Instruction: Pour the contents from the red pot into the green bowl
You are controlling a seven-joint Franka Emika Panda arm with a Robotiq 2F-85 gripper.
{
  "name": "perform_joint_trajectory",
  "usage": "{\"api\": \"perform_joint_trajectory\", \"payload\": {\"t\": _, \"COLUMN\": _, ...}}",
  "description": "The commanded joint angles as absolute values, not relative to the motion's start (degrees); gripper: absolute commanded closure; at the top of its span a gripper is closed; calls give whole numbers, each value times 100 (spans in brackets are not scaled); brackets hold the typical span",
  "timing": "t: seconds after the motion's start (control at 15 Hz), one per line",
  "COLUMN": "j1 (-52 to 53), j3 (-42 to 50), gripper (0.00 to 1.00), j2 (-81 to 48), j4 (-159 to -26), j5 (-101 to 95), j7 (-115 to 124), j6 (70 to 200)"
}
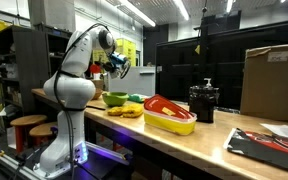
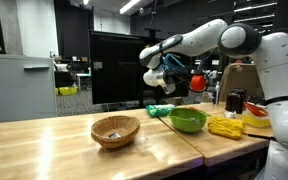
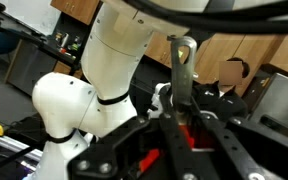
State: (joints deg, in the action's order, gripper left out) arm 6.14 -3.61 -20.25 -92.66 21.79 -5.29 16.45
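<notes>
So that its contents may fall into the round lime-green bowl [image 2: 188, 120] on the wooden table [image 2: 44, 140], the small red toy pot [image 3: 192, 135] is held above, clamped in the pincer [image 1: 118, 66].

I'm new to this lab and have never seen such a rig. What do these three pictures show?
A white robot arm stands at a wooden table. Two pictures come from cameras in the room; the third from a camera on its wrist, facing the arm's own body. On the table lie a green bowl, a wicker basket, a red-and-yellow basin and some yellow things. The gripper holds a small red pot between its jaws, up in the air.
</notes>
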Motion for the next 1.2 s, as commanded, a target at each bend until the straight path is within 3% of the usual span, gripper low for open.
{"api": "perform_joint_trajectory", "payload": {"t": 0.0, "j1": 845, "j3": -602, "gripper": 96, "j2": -1904, "j4": -9139, "j5": 1311, "j7": -467, "j6": 1593}}
{"api": "perform_joint_trajectory", "payload": {"t": 0.07, "j1": 963, "j3": 93, "gripper": 96, "j2": -1761, "j4": -9461, "j5": 2443, "j7": 499, "j6": 1943}}
{"api": "perform_joint_trajectory", "payload": {"t": 0.13, "j1": 1017, "j3": 135, "gripper": 96, "j2": -1789, "j4": -9464, "j5": 2507, "j7": 680, "j6": 2047}}
{"api": "perform_joint_trajectory", "payload": {"t": 0.2, "j1": 1038, "j3": -433, "gripper": 96, "j2": -1989, "j4": -9075, "j5": 1402, "j7": 72, "j6": 1804}}
{"api": "perform_joint_trajectory", "payload": {"t": 0.73, "j1": 1008, "j3": -1212, "gripper": 96, "j2": -2117, "j4": -9216, "j5": -1454, "j7": -364, "j6": 2276}}
{"api": "perform_joint_trajectory", "payload": {"t": 0.8, "j1": 1039, "j3": -560, "gripper": 96, "j2": -2162, "j4": -9101, "j5": -291, "j7": 724, "j6": 2246}}
{"api": "perform_joint_trajectory", "payload": {"t": 0.93, "j1": 1069, "j3": -352, "gripper": 96, "j2": -2250, "j4": -9107, "j5": -28, "j7": 1235, "j6": 2402}}
{"api": "perform_joint_trajectory", "payload": {"t": 1.0, "j1": 1056, "j3": -931, "gripper": 96, "j2": -2280, "j4": -9136, "j5": -1381, "j7": 388, "j6": 2492}}
{"api": "perform_joint_trajectory", "payload": {"t": 1.13, "j1": 1011, "j3": -958, "gripper": 96, "j2": -2390, "j4": -9175, "j5": -1983, "j7": 374, "j6": 2757}}
